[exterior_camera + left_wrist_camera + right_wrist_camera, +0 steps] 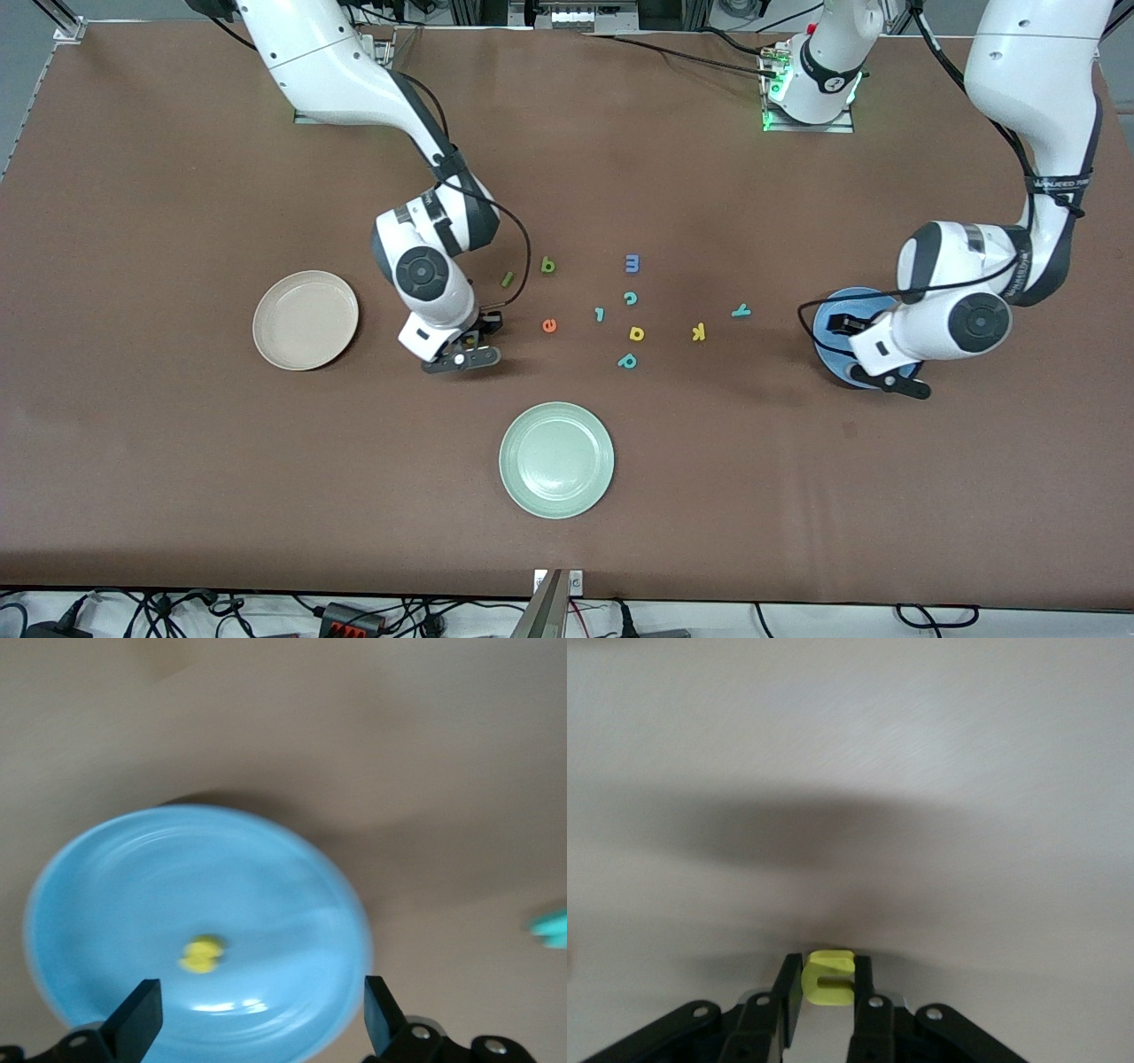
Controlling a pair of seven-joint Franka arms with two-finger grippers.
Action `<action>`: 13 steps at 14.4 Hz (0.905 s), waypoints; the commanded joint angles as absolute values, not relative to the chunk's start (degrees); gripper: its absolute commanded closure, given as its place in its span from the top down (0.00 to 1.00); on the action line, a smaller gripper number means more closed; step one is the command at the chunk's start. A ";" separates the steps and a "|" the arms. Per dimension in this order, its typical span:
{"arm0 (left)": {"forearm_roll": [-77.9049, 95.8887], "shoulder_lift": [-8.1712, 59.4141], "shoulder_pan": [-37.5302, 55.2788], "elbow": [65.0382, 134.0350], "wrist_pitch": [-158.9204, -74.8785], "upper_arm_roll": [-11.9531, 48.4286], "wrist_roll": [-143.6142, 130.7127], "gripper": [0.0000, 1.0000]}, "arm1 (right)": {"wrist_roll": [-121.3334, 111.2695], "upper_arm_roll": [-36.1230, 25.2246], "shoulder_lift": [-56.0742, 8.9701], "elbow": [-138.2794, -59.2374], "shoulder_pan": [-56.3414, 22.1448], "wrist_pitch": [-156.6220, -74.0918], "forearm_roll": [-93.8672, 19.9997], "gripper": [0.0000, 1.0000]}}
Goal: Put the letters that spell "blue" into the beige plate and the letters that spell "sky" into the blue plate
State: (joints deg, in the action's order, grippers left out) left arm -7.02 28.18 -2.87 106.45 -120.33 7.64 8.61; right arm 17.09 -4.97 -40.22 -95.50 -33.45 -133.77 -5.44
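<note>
Left gripper: your left gripper hangs over the blue plate at the left arm's end of the tabletop, fingers spread wide and holding nothing.
Blue plate: you have one yellow letter lying in it, near the middle; its shape is too blurred to read.
Right gripper: your right gripper is clenched on the yellow u, above the tabletop between the beige plate and the orange e.
Beige plate: it sits toward the right arm's end and looks bare inside.
Other "blue" letters: the green b and dark green l lie just beside each other, farther from the front camera than the e.
"Sky" letters: the yellow k and teal y lie on the tabletop near the blue plate, the k nearer the camera.
Strays: in the middle cluster you see a purple m, teal c, teal hook, yellow a and teal p.
Green plate: the pale green plate sits nearest the camera, nothing in it.
</note>
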 commanded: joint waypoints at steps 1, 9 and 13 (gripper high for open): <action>-8.00 26.54 -1.94 107.40 -119.88 13.77 5.81 1.00 | 13.73 -4.83 -36.04 -95.71 -27.53 -129.65 -5.36 0.14; -8.26 30.23 6.76 107.93 -131.20 16.35 -16.07 1.00 | -0.34 -5.36 -33.05 -102.72 -11.00 -123.66 -5.27 0.14; -8.70 33.83 10.44 107.93 -135.87 16.00 -23.18 1.00 | -0.44 -5.45 -30.51 -108.53 -10.55 -123.58 -5.27 0.15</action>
